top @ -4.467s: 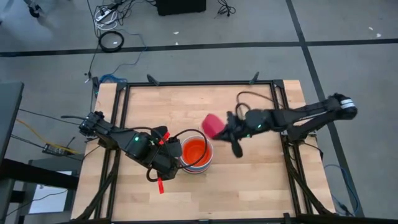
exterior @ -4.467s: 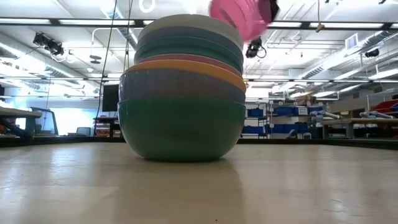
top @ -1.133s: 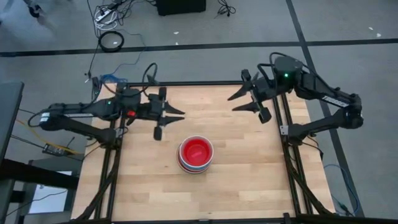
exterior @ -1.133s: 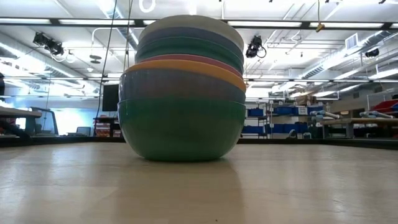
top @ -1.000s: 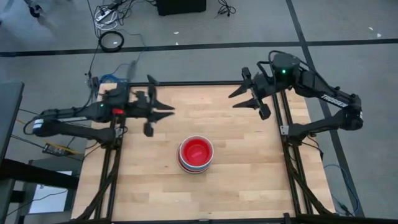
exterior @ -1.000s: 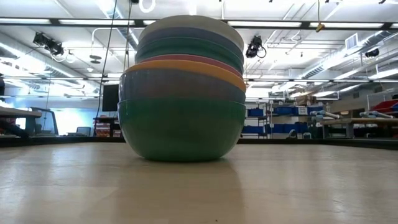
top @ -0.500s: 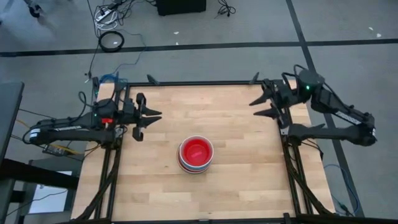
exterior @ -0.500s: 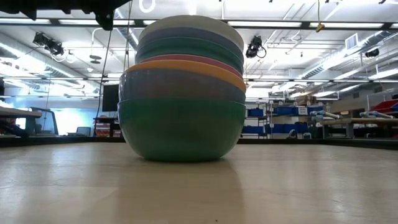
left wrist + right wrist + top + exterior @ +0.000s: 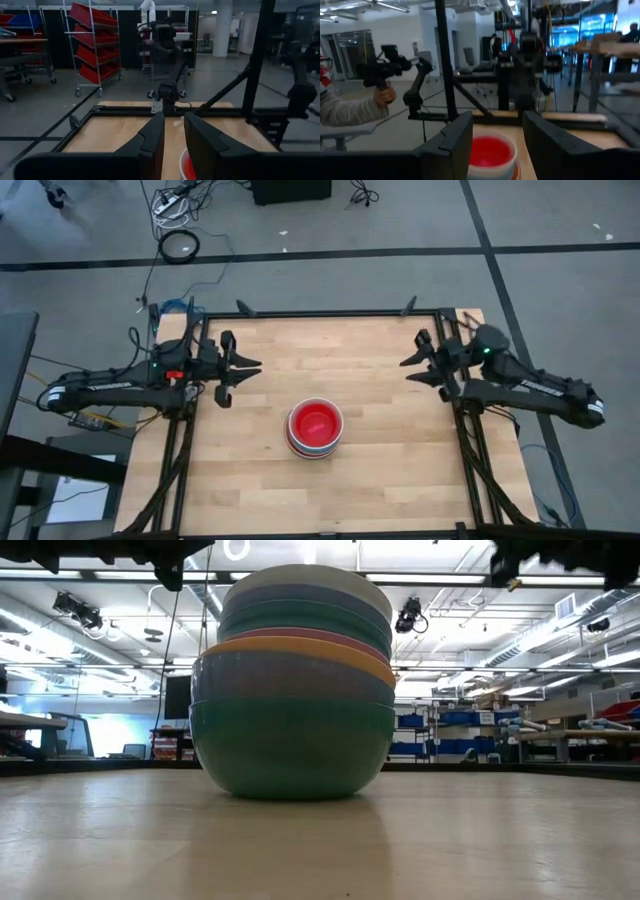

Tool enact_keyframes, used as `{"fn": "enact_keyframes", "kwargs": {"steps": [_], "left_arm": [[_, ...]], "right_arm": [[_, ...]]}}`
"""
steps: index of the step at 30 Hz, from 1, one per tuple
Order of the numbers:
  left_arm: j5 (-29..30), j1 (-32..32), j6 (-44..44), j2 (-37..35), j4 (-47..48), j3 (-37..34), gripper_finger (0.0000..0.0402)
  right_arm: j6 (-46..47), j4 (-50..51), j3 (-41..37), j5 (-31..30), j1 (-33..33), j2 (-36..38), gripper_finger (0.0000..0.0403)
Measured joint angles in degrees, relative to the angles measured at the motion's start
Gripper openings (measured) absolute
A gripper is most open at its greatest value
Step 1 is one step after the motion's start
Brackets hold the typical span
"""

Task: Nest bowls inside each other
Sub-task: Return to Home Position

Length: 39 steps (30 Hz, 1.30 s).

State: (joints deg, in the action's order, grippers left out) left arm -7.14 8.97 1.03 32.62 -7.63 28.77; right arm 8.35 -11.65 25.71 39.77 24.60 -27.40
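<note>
The bowls (image 9: 315,428) stand nested in one stack at the table's middle, its teal bottom bowl (image 9: 292,745) resting on the wood. The small red-pink bowl (image 9: 490,150) sits innermost on top. A sliver of the stack (image 9: 186,167) shows in the left wrist view. My left gripper (image 9: 245,375) hovers open near the table's left edge, pointing level at the stack. Over the right edge my right gripper (image 9: 408,370) is open too and faces the stack. Nothing lies between either pair of fingers (image 9: 150,137) (image 9: 460,137).
Black frame rails (image 9: 320,313) run along the table's far edge and sides. Bare wood surrounds the stack. In the room beyond, a person's hand (image 9: 382,95) holds a dark device, and a rack of red bins (image 9: 95,40) stands off the table.
Both arms have drawn back from the table's middle and risen. My left gripper went toward the left edge, then kept still. My right gripper went toward the right edge and turned a little. The stack of bowls has not moved.
</note>
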Motion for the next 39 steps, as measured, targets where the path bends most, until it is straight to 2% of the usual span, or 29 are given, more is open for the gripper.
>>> {"fn": "enact_keyframes", "kwargs": {"steps": [8,13,17,21,26,30,33,39], "left_arm": [[5.83,0.02,-0.8,0.02,5.88,0.0,0.0083],[6.16,0.04,-3.08,0.08,6.77,0.0,0.0083],[9.19,0.07,-3.93,0.74,7.48,-0.14,0.0083],[9.46,0.54,-3.21,0.9,2.38,-3.88,0.0083],[9.3,1.64,0.43,0.89,-8.65,-11.95,0.0083],[5.54,1.93,2.5,0.79,-16.93,-17.22,0.0083],[4.52,1.92,3.59,0.68,-18.37,-17.99,0.0083],[4.82,3.08,4.09,0.65,-18.32,-17.99,0.0083]], "right_arm": [[-0.91,-10.46,-14.13,-7.49,-2.11,-0.47,0.0164],[-1.5,-12.85,-18.55,-9.25,-3.64,-0.43,0.0164],[-3.54,-12.9,-20.49,-11.32,-5.33,-0.39,0.0164],[-4.01,-12.66,-22.7,-15.27,-7.1,-0.41,0.0164],[-2.84,-13.11,-23.83,-16.87,-10.64,-0.33,0.0164],[1.53,-20.28,-23.91,-18.63,-12.77,0.02,0.0164],[3.69,-24.66,-23.86,-17.39,-13.68,1.39,0.0164],[5.73,-23.72,-23.07,-15.81,-13.57,9.09,0.0164]]}}
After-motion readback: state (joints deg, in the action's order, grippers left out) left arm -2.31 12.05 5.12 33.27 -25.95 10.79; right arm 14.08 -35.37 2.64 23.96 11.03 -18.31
